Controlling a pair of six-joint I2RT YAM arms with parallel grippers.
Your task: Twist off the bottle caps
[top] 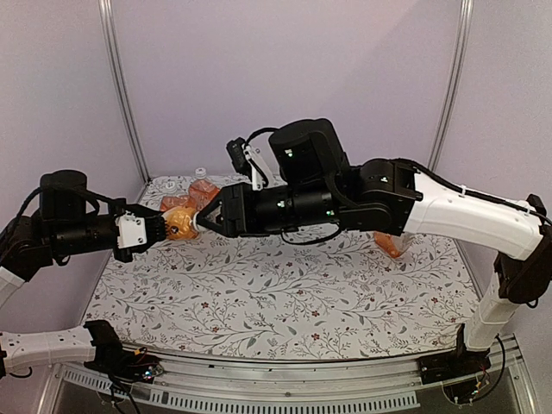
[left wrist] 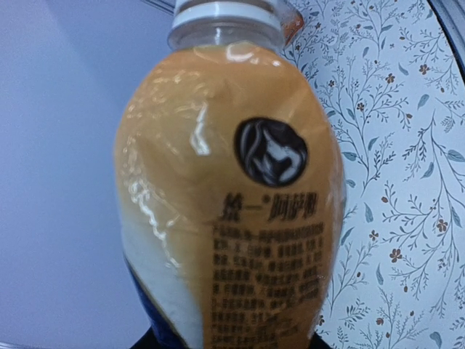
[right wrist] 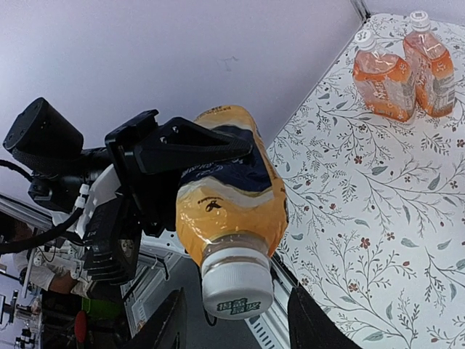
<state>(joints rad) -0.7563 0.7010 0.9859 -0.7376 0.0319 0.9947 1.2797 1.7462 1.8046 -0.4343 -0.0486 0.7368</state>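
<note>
The left wrist view reads the label best. It is an orange wrap on the clear plastic bottle of orange milky drink, with a round black emblem above the dark characters 统一 阿萨姆. The block of fine print beneath is too small to read. From the right wrist the same wrap turns dark blue lower down. The small round white plastic screw cap carries a line of green characters on its flat top, also too small to make out.

The bottle hangs in the air over the back left part of the counter, which is covered by a white cloth printed with leafy sprigs. Its long axis lies roughly level. The base points to the left arm and the cap points right, straight at the other arm.

The left gripper is pinched on the bottle's body, with black fingers pressed against the label. The right gripper is spread, one finger on each side of the cap. A narrow gap shows on both sides, so it grips nothing.

Two more clear bottles of orange drink stand upright just beside each other at the counter's far corner, their white caps up. Their label writing is unreadable. Another orange bottle shows partly behind the right arm.
</note>
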